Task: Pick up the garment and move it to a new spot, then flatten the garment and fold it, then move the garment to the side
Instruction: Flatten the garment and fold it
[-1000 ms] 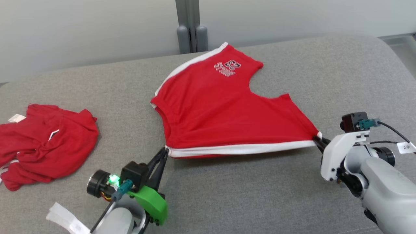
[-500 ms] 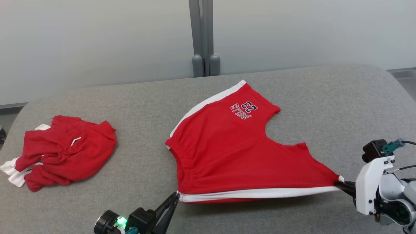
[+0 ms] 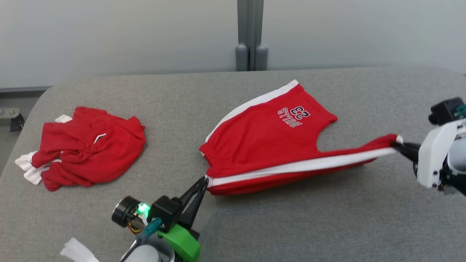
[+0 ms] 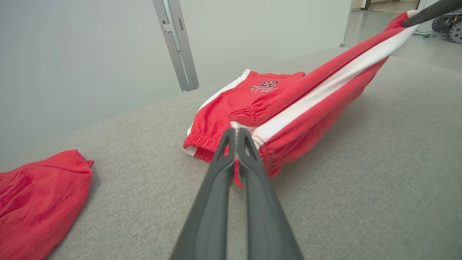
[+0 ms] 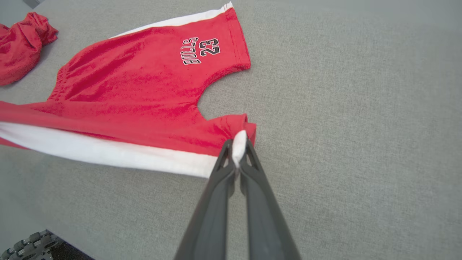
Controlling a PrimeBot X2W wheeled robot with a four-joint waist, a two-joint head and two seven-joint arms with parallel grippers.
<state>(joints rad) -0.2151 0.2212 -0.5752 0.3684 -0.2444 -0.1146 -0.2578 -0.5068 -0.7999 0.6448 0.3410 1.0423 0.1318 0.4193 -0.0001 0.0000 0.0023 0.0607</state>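
Note:
The garment is a pair of red shorts with white side stripes and "BULLS 23" print, spread on the grey table. Its near white-striped edge is lifted off the surface and stretched taut between both grippers. My left gripper is shut on the waistband corner at the lower left. In the left wrist view the left gripper pinches that corner of the garment. My right gripper is shut on the leg hem corner, raised higher at the right. The right gripper clamps the garment's white stripe end.
A second red garment lies crumpled at the table's left. A grey post stands behind the table's far edge. Bare grey surface stretches in front of and to the right of the shorts.
Both grippers have lifted the near striped edge, the right end higher. The head camera has also shifted, so the whole scene has slid right.

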